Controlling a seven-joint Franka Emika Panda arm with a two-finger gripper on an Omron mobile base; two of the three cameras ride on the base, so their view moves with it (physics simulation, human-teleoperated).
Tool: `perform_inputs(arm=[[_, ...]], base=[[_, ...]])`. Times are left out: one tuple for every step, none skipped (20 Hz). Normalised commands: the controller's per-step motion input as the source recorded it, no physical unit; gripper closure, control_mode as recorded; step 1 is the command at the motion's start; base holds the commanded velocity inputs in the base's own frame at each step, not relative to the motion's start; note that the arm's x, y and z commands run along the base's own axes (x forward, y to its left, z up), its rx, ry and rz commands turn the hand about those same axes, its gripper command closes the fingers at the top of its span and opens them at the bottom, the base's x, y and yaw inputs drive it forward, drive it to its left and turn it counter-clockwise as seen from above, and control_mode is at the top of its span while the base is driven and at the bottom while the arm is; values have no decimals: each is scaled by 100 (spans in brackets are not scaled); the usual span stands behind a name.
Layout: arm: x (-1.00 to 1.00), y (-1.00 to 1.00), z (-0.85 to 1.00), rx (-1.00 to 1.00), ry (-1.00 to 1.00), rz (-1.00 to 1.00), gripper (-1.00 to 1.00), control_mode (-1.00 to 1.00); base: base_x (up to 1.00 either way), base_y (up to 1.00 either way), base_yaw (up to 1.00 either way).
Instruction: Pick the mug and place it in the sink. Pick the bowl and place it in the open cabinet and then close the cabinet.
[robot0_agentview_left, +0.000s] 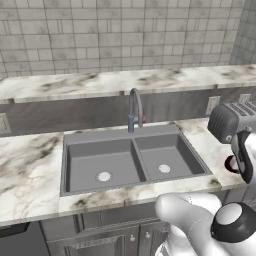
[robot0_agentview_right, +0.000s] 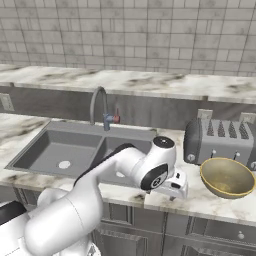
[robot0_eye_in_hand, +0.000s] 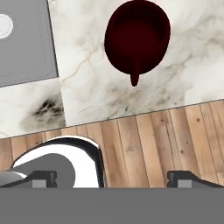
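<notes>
- Nothing on your list is finished yet: the mug (robot0_eye_in_hand: 137, 37) stands upright on the marble counter (robot0_agentview_left: 30, 170), to the right of the sink (robot0_agentview_left: 132, 159), near the counter's front edge and clear of the basin.
- Your gripper (robot0_eye_in_hand: 111, 178) is fully open with nothing between the fingers; in the hand view it hangs above the mug, looking straight down, with the mug towards the top of that view and its handle pointing back towards the fingertips.
- Both sink basins are empty, so the mug's move is all still ahead: line up, descend, grasp, carry left, release.
- The bowl (robot0_agentview_right: 227, 177) sits on the counter just in front of the toaster (robot0_agentview_right: 218, 141), untouched, well right of the sink.
- The cabinet is outside these views, so you can't judge its door from here; stowing the bowl and shutting it remain to be done.
- I'd judge you at the very start, in the approach to the mug.
</notes>
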Motion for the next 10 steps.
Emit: perform_inputs(arm=[[6, 0, -26, 0, -12, 0, -100, -100], [11, 0, -23, 0, -9, 0, -100, -100], [15, 0, -17, 0, -7, 0, -100, -100], [14, 0, -15, 0, -5, 0, -100, -100], [15, -3, -14, 0, -1, 0, -100, -100], [16, -6, -14, 0, 0, 0, -100, -100], [14, -6, -14, 0, 0, 0, -100, -100], [13, -7, -14, 0, -2, 0, -100, -100], [14, -1, -11, 0, -4, 0, -100, -100], [25, 0, -9, 0, -2, 0, -100, -100]], base=[[0, 0, 0], [0, 0, 0], [0, 0, 0], [0, 0, 0], [0, 0, 0], [0, 0, 0], [0, 0, 0], [0, 0, 0], [0, 0, 0], [0, 0, 0]])
